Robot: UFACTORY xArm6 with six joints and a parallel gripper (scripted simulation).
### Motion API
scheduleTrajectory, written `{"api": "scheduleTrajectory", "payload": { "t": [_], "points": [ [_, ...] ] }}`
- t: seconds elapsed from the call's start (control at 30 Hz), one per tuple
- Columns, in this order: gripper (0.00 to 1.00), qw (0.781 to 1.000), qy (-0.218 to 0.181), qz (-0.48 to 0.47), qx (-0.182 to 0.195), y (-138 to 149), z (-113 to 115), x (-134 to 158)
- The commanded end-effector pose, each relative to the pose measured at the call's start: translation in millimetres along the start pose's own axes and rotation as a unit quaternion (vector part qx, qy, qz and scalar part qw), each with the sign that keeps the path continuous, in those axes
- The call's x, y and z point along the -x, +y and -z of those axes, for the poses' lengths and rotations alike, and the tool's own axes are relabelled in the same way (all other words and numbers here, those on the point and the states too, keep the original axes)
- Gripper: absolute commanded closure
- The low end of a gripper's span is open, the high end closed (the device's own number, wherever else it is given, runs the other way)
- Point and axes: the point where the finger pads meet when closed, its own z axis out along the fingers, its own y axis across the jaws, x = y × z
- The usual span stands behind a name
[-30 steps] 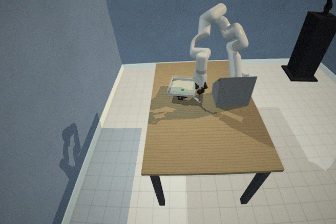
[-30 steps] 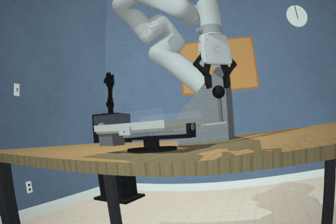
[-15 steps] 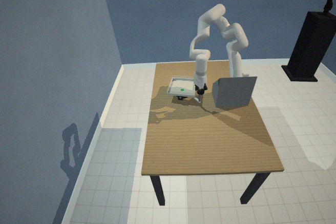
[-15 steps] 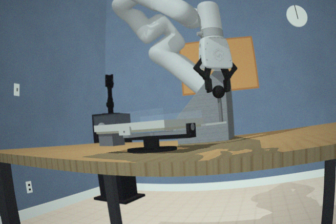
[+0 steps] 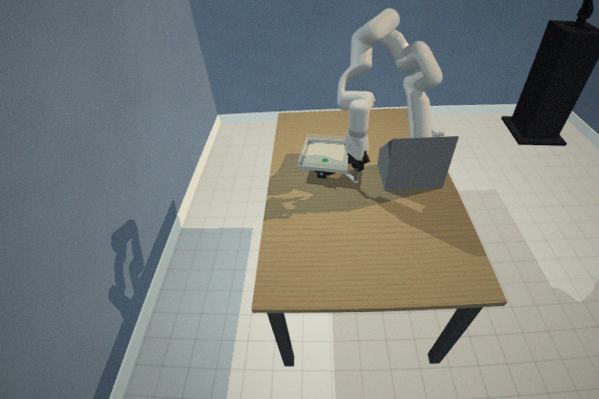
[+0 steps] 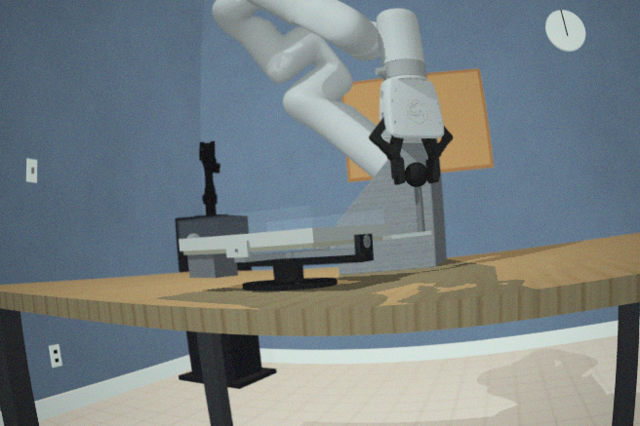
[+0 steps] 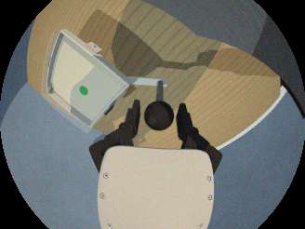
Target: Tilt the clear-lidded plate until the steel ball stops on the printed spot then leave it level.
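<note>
The clear-lidded plate (image 5: pixel 322 153) sits about level on a black pivot stand (image 6: pixel 287 276) at the back left of the table. Its green printed spot (image 5: pixel 324 160) lies near the front edge and also shows in the wrist view (image 7: pixel 82 91). I cannot make out the steel ball in any view. A thin handle rises from the plate's right side and ends in a black round knob (image 6: pixel 416 174). My gripper (image 6: pixel 415 175) points down with one finger on each side of the knob. In the wrist view (image 7: pixel 158 120) small gaps show between the fingers and the knob (image 7: pixel 159 114), so it is open.
A large grey wedge-shaped box (image 5: pixel 418 162) stands right beside the gripper, at the arm's base. A small grey block (image 6: pixel 212 262) lies under the plate's left end; I cannot tell whether it touches the plate. A black pedestal (image 5: pixel 551 82) stands off the table.
</note>
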Motion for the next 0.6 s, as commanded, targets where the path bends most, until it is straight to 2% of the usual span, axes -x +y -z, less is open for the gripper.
{"api": "scheduleTrajectory", "payload": {
  "t": [0.0,0.57],
  "points": [
    [0.39,1.0,-0.002,-0.001,0.0,-0.1,-1.7,1.3],
    [0.39,1.0,-0.002,-0.001,0.0,-0.1,-5.2,1.3]
  ]
}}
